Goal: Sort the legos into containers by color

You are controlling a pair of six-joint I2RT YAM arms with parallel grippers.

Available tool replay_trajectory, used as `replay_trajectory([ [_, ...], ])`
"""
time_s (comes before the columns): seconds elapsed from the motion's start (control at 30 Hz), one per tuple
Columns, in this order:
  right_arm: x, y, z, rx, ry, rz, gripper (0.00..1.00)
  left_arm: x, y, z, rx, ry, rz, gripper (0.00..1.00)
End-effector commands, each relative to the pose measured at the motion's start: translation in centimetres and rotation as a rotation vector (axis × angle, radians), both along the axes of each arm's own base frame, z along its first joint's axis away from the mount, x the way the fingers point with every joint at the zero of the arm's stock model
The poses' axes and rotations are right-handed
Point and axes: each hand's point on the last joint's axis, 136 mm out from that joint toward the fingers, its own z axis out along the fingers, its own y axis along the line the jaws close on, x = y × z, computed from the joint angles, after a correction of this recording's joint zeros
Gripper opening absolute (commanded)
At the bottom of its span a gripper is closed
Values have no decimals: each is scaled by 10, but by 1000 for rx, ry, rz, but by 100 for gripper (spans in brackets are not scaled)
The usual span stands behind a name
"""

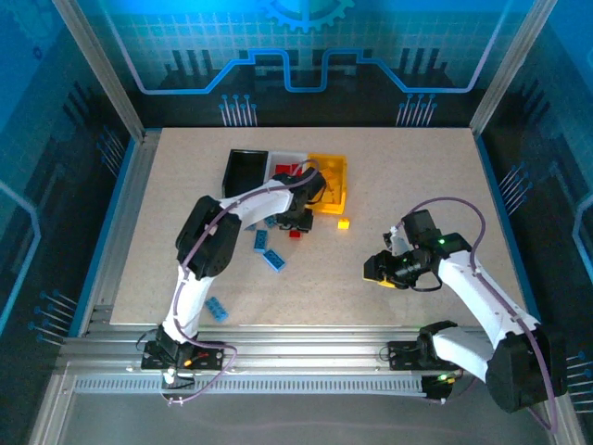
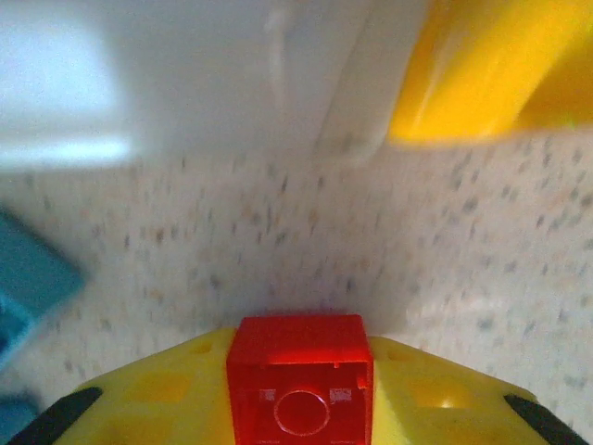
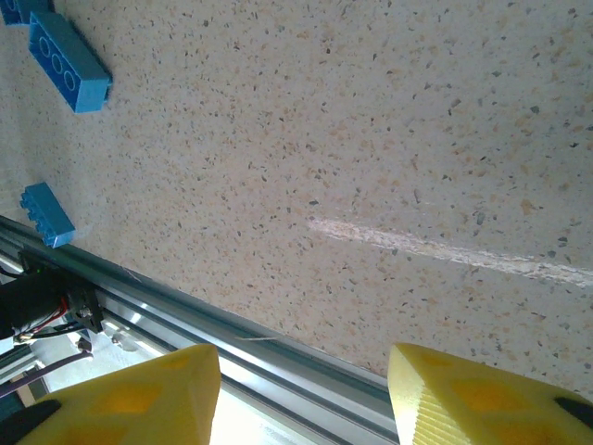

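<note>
left hand (image 1: 295,221), low over the worktop (image 1: 417,167) just in front of the white bin (image 1: 287,154), clenched on a red lego (image 2: 299,385) that fills the gap between its yellow fingers (image 2: 157,394). the white bin and the yellow bin (image 1: 335,167) stand close ahead of the gripped brick; the black bin (image 1: 243,171) adjoins the white one on the left. blue legos (image 1: 274,260) lie near the hand on its near side, and a yellow lego (image 1: 344,223) lies to its right. right hand (image 1: 384,269) hovers well apart, near the worktop's front edge, released, with nothing between its fingers.
</note>
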Motion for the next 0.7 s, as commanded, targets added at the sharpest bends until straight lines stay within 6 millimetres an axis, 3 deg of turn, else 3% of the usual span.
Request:
replay_trajectory([
  [0.0,-1,-3,-2,-2,0,-18,52,-28,-5,9,-92,60,87,35],
  [0.13,-1,-2,-5,7,4,-25,52,-30,-4,28,-174,38,161,35],
  [0.23,0,-1,-7,12,7,-29,52,-19,2,45,-223,16,205,35],
  [0.53,-2,-2,-5,13,2,-40,52,65,41,99,-291,-87,310,35],
  [0.67,-4,-3,-2,11,-2,-49,52,104,45,113,-276,-129,307,36],
])
